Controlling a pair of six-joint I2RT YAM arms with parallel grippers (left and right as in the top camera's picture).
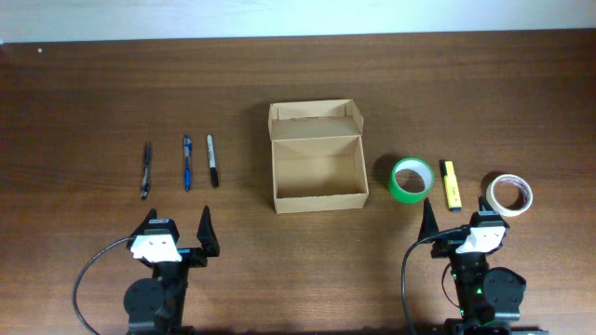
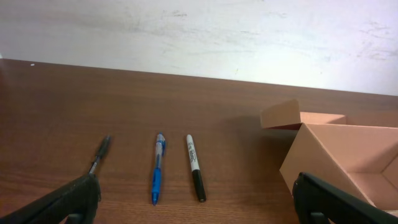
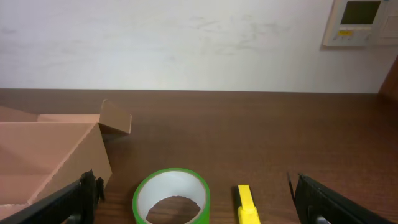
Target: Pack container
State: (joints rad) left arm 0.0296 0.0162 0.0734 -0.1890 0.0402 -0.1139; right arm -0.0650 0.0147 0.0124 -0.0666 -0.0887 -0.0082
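Idling over desk (image 1: pixel 93 93): my left fingers (image 2: pixel 68 202) and right fingers (image 3: pixel 329 204) both spread, empty; open cardboard box (image 1: pixel 317 172) between pens (image 1: pixel 186 163) and green tape roll (image 1: pixel 395 181).

I see a dark brown wood-grain table (image 1: pixel 93 84) filling nearly the whole overhead view, with a pale strip (image 1: pixel 298 17) along its far edge. From both wrist cameras the table runs back to a white wall (image 2: pixel 199 37), scuffed and faintly streaked with grey marks. High on that wall, at the right of the right wrist view, I can make out a beige panel (image 3: pixel 359 22) with a small greenish display. The light looks even and soft, leaving a dull sheen on the tabletop.
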